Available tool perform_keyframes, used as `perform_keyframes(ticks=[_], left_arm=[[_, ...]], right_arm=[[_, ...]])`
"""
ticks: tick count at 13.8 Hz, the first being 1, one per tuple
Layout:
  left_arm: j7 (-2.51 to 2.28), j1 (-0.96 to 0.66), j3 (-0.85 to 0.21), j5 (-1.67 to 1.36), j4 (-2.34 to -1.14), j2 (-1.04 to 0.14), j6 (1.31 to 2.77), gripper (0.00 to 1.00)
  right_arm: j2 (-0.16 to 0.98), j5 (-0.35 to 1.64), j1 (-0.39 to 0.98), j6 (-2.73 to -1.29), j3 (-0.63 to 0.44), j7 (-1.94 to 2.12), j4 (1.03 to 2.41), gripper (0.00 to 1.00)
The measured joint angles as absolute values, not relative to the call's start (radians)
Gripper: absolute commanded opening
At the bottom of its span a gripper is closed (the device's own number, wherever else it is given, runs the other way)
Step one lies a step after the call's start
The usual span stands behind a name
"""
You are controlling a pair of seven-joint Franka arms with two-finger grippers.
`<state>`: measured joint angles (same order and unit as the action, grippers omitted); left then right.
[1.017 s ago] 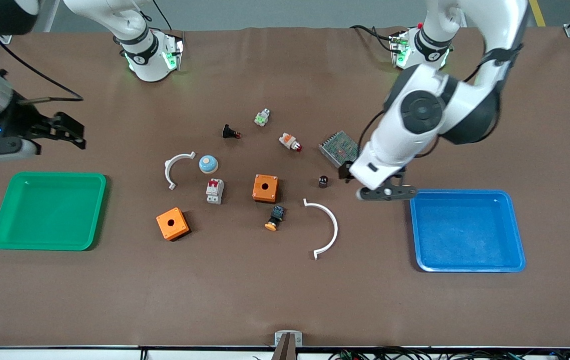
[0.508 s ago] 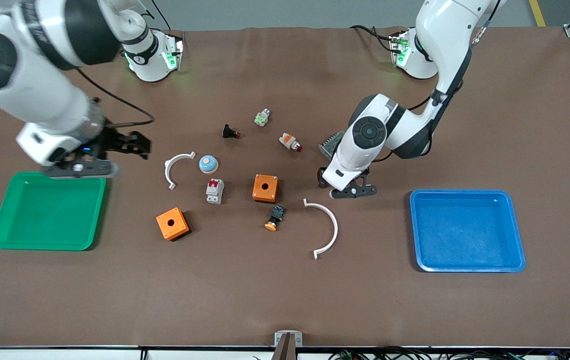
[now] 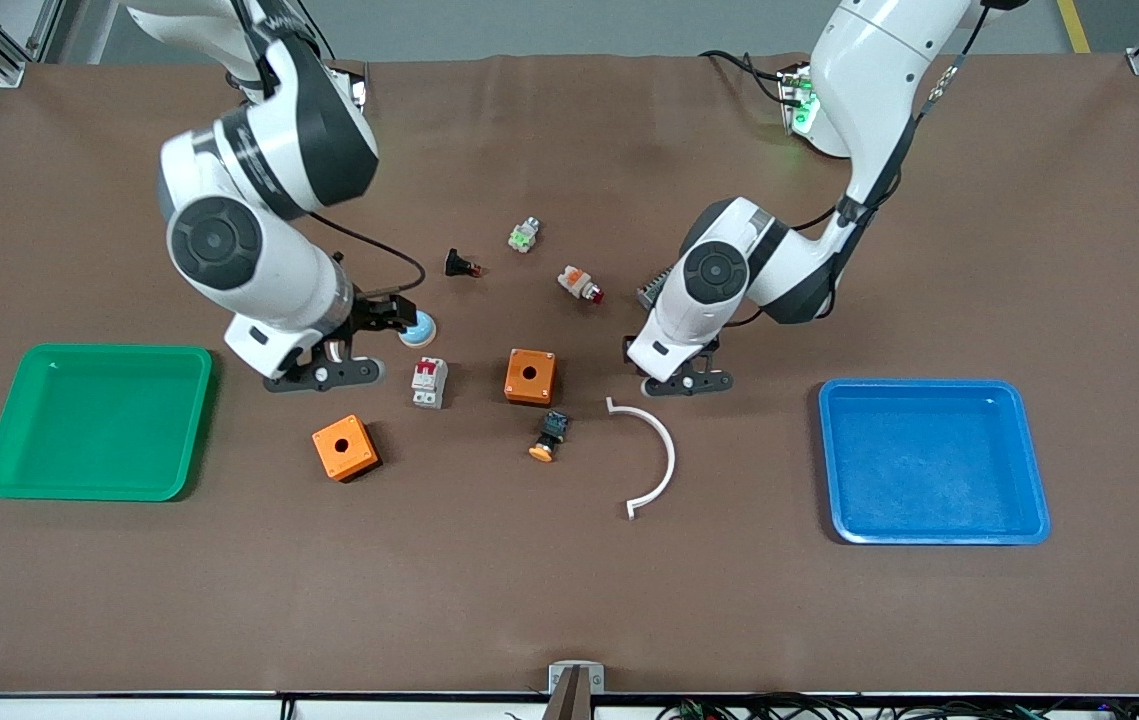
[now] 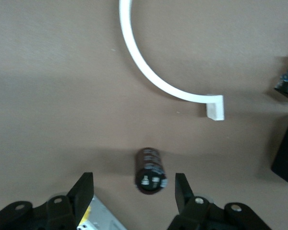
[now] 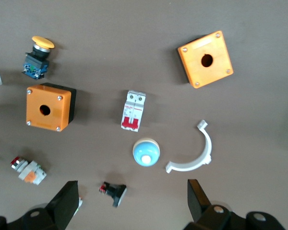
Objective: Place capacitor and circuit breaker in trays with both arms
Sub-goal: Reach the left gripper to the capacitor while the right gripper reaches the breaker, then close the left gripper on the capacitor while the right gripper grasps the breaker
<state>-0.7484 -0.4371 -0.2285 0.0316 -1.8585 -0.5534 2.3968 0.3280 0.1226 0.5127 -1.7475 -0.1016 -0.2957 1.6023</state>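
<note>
The capacitor (image 4: 151,170), a stubby black cylinder, stands upright on the brown table and shows only in the left wrist view. My left gripper (image 3: 641,358) is low over it and open. In the left wrist view the left gripper (image 4: 132,191) has one finger on each side of the capacitor, not touching it. The circuit breaker (image 3: 429,382), white-grey with red levers, lies beside an orange box (image 3: 530,376). It also shows in the right wrist view (image 5: 133,111). My right gripper (image 3: 384,312) is open and empty, up over the blue dome (image 3: 421,330). It shows open in its own view (image 5: 129,203).
A green tray (image 3: 97,420) sits at the right arm's end and a blue tray (image 3: 934,460) at the left arm's end. A second orange box (image 3: 345,447), a white arc (image 3: 651,455), an orange-capped button (image 3: 549,437), small buttons (image 3: 580,284) and a grey module (image 3: 657,288) lie round the middle.
The right arm swung in from the green tray's end to over the blue dome near the circuit breaker. The left gripper moved from beside the blue tray to over the capacitor.
</note>
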Motion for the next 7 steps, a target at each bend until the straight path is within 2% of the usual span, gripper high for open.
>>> perform_keyframes(ticks=[5,7], left_arm=[[-0.759,-0.455,-0.226,0.032,-1.852,-0.608,2.449,0.61],[-0.759,-0.458,-0.226,0.032,-1.851,-0.609,2.449,0.54]], right_arm=[[0.334,0.125,0.576,-1.958,-0.101,-0.371,1.777,1.00],[0.336,0.125,0.594,-2.062,-0.101,-0.376,1.852,1.00]])
